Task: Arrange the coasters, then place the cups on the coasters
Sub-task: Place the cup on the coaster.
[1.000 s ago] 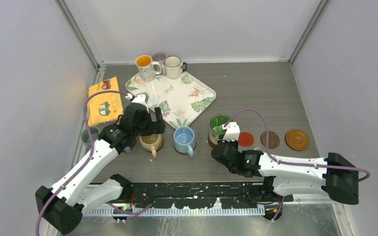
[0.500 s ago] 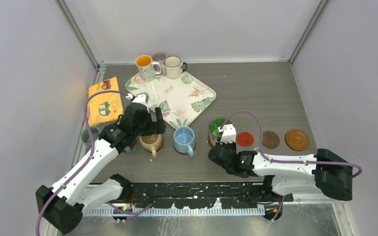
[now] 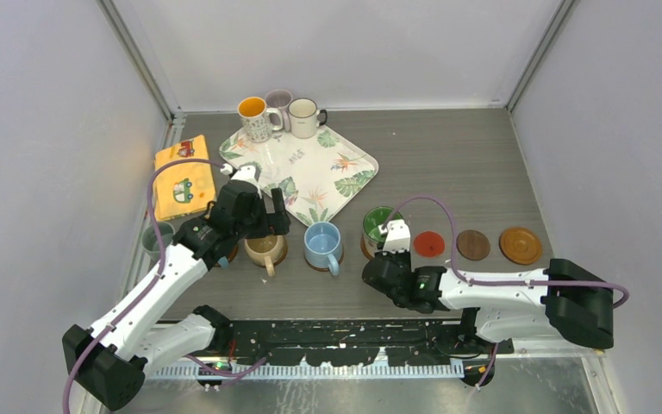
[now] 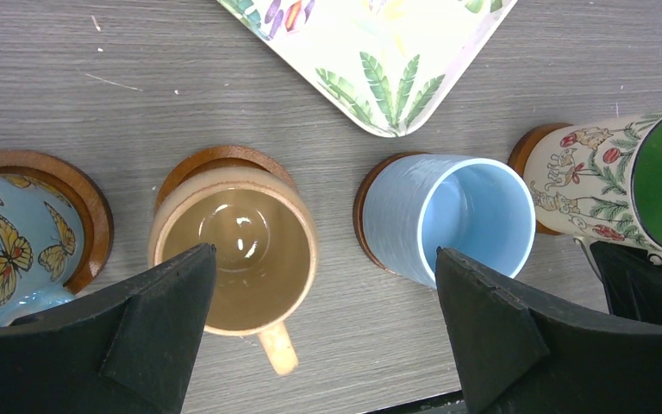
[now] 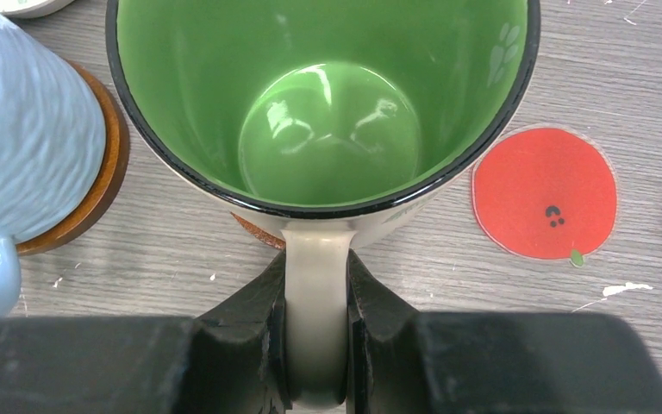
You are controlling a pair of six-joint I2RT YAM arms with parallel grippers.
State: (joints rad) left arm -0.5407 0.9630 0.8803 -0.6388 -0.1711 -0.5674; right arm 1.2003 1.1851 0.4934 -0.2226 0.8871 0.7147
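1. Two arms reach over a row of mugs near the table's (image 3: 448,164) front edge.
2. On the right, the right gripper (image 5: 316,276) is clamped on the handle of the green mug (image 5: 327,129), one finger pressed to each side.
3. That mug stands upright over a wooden coaster (image 5: 254,228), of which only a sliver shows. Whether it rests on it cannot be told.
4. On the left, the left gripper (image 4: 323,259) hangs with its jaws wide apart above the tan mug (image 4: 233,250) and the blue mug (image 4: 457,216), touching neither.
5. Each of these two mugs sits on its own coaster (image 4: 215,159) (image 4: 364,203). A butterfly mug (image 4: 9,250) sits on another (image 4: 78,185) at the left end.
6. Three bare coasters lie in a line to the right of the green mug. They are the red coaster (image 5: 545,191) just beside it, then the dark coaster (image 3: 473,245), then the orange-brown coaster (image 3: 520,245).
7. Behind the row lies the tray (image 3: 345,177), with three mugs at its far corner: orange-inside mug (image 3: 252,112), mauve mug (image 3: 279,99), cream mug (image 3: 303,116).
8. A yellow cloth (image 3: 183,177) lies left of the tray, and a grey mug (image 3: 155,239) stands at the table's left edge.
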